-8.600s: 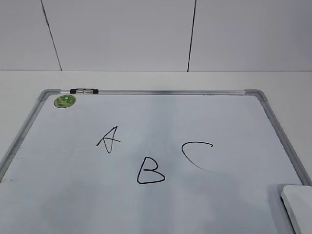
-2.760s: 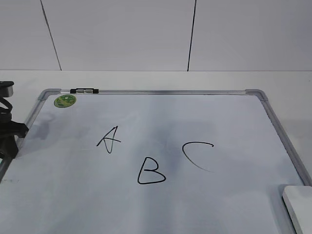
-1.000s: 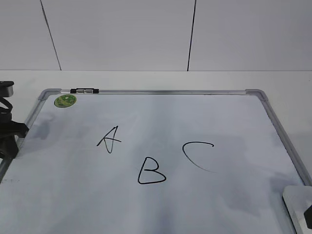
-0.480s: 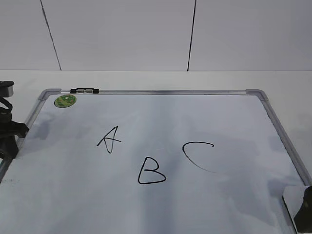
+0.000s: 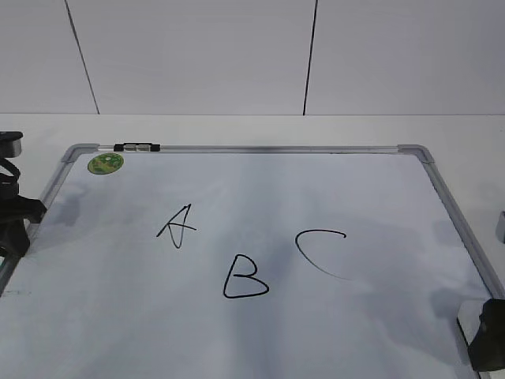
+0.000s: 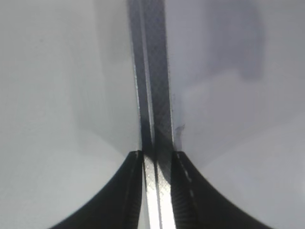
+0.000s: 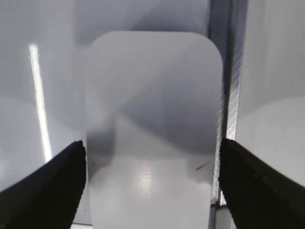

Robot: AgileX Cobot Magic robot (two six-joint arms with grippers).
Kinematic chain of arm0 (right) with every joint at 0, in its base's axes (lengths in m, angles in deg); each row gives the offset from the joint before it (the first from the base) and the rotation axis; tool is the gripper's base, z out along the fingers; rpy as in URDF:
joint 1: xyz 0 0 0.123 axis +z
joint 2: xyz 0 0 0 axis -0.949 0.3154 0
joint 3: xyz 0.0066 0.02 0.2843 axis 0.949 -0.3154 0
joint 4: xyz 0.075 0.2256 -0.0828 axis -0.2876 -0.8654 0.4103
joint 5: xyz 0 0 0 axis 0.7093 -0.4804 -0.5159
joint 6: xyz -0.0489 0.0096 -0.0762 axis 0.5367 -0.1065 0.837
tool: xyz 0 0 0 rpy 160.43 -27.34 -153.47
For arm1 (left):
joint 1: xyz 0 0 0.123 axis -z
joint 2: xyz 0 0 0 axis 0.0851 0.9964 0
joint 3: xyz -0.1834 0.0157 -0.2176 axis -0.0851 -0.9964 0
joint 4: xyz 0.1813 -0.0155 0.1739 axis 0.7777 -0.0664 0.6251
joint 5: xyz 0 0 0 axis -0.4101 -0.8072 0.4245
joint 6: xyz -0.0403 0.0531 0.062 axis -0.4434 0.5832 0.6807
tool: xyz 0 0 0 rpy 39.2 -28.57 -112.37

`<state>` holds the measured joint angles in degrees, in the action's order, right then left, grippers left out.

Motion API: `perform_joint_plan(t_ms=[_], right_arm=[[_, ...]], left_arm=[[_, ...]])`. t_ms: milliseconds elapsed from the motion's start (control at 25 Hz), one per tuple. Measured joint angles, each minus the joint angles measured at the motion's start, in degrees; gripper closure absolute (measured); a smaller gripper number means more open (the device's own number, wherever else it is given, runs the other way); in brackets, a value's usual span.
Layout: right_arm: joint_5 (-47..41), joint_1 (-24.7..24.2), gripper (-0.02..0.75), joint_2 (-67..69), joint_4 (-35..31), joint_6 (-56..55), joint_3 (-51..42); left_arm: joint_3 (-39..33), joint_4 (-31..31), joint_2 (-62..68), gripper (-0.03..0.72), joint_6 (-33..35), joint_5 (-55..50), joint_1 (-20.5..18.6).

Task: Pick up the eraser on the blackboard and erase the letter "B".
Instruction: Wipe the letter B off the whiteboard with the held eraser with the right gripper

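Note:
The blackboard (image 5: 331,189) is a white dry-erase board lying flat, with a black "A", the letter "B" (image 5: 245,278) and a "C". The eraser (image 7: 155,109), a white rounded block, lies at the board's near right corner beside the frame. In the exterior view my right gripper (image 5: 489,335) covers almost all of it. My right gripper (image 7: 152,152) is open, with one jaw on each side of the eraser. My left gripper (image 5: 12,225) is at the board's left edge. In the left wrist view, my left gripper (image 6: 157,160) is closed narrowly around the silver frame rail (image 6: 150,95).
A round green sticker (image 5: 105,163) and a small black-and-clear clip (image 5: 136,147) sit at the board's far left corner. The board lies on a white table (image 5: 252,126) with a white panelled wall behind.
My right gripper has come into view at the bottom right and moved over the eraser, covering it. The left gripper has come into view at the board's left edge, and the board has not moved.

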<state>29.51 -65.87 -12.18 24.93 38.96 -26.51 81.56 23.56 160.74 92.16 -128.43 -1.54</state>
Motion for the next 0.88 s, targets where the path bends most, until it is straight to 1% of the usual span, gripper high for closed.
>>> perform_joint_plan(t_ms=[360, 440, 560, 680, 880], right_arm=[[0.5, 0.0, 0.066, 2.8, 0.0, 0.0, 0.1], [0.5, 0.0, 0.09, 2.8, 0.0, 0.0, 0.1], [0.6, 0.0, 0.163, 3.2, -0.5, 0.0, 0.1], [0.6, 0.0, 0.181, 3.2, -0.5, 0.0, 0.1], [0.4, 0.0, 0.183, 3.2, -0.5, 0.0, 0.1]], left_arm=[[0.0, 0.0, 0.0, 0.54, 0.0, 0.0, 0.0], [0.0, 0.0, 0.0, 0.54, 0.0, 0.0, 0.0], [0.0, 0.0, 0.0, 0.54, 0.0, 0.0, 0.0], [0.0, 0.0, 0.0, 0.54, 0.0, 0.0, 0.0], [0.0, 0.0, 0.0, 0.54, 0.0, 0.0, 0.0]])
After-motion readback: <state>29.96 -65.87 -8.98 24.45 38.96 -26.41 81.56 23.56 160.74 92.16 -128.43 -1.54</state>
